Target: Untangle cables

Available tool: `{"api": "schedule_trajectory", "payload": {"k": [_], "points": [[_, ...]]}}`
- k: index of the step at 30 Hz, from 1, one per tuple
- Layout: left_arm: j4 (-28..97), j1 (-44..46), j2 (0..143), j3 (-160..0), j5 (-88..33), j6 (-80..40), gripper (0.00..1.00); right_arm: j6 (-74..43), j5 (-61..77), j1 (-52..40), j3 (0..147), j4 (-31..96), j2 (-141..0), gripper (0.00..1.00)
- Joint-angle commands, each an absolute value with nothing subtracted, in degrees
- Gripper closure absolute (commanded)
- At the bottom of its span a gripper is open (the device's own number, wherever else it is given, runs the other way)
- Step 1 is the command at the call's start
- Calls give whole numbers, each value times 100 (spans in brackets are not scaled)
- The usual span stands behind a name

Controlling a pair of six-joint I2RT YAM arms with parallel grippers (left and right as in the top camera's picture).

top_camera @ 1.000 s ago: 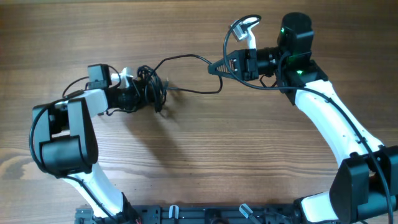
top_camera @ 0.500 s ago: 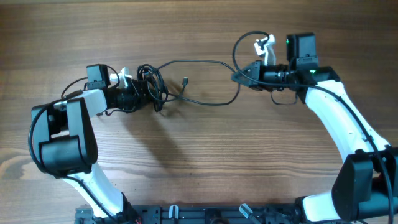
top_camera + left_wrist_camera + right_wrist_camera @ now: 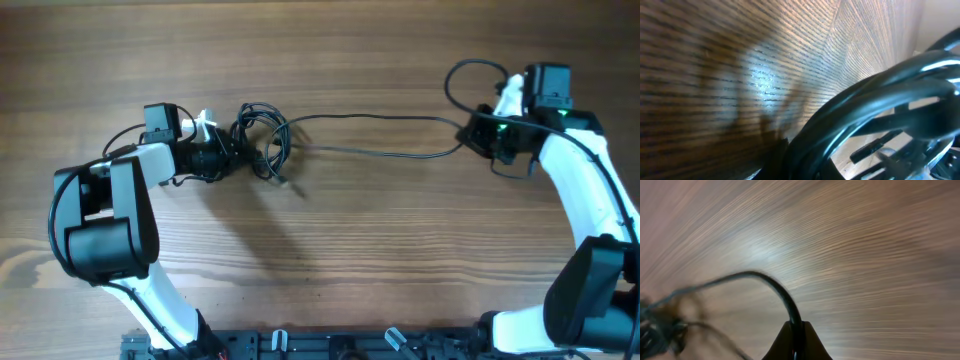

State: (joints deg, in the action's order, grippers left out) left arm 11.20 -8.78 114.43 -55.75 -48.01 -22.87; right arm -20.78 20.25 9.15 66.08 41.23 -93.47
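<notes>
Thin glossy black cables (image 3: 262,150) sit bunched left of centre on the grained wood table (image 3: 320,260). I see left gripper (image 3: 228,155) clamped on the bunch, right gripper (image 3: 468,132) pinched shut on a loose length. Versus a second ago, right gripper is farther right and that length is pulled nearly straight.

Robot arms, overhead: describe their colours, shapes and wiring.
Left arm and right arm: white curved links, bulky black joint housings, thin black wires. Left end effector and right end effector are black; a green light glows by the right wrist.
</notes>
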Motion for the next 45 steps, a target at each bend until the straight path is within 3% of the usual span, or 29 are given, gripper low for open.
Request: {"api": "schedule_trajectory", "payload": {"k": [1, 15, 16, 17, 18, 20, 22, 23, 28, 29, 32, 34, 36, 45], "points": [[1100, -1118, 11480, -5566, -4530, -2329, 96, -2379, 458, 1520, 6606, 4143, -9251, 96], [1098, -1146, 11480, -5566, -4536, -2451, 96, -2080, 454, 1710, 6589, 4296, -9253, 94], [1098, -1135, 11480, -5566, -4536, -2451, 96, -2021, 447, 1712, 6587, 4294, -9253, 83], [1096, -1129, 11480, -5566, -4554, -2451, 95, -1935, 447, 1712, 6587, 4285, -9253, 64], [1096, -1122, 11480, -5566, -4556, -2451, 94, -1929, 401, 1712, 6587, 4272, -9253, 37], [1094, -1103, 11480, -5566, -4556, -2453, 92, -1929, 217, 1712, 6587, 4248, -9253, 14], [1072, -1081, 11480, -5566, -4554, -2451, 87, -1946, 58, 1712, 6587, 4246, -9253, 1], [1052, -1070, 11480, -5566, -4554, -2451, 81, -1949, -16, 1712, 6587, 4248, -9253, 0], [1052, -1066, 11480, -5566, -4558, -2451, 72, -1951, 95, 1710, 6587, 4246, -9253, 1], [1031, -1061, 11480, -5566, -4609, -2449, 67, -1938, 344, 1710, 6587, 4250, -9253, 0], [897, -1061, 11478, -5566, -4967, -2445, 37, -1730, 1168, 1710, 6587, 4248, -9253, 0], [814, -1061, 11472, -5568, -5166, -2443, 23, -1651, 1717, 1699, 6587, 4254, -9253, 1], [795, -1061, 11441, -5575, -5231, -2423, 16, -1653, 1870, 1627, 6582, 4265, -9253, 0], [1059, -1061, 11080, -5572, -4584, -2274, 13, -1647, 1964, 624, 6060, 3693, -9286, 1]]}}
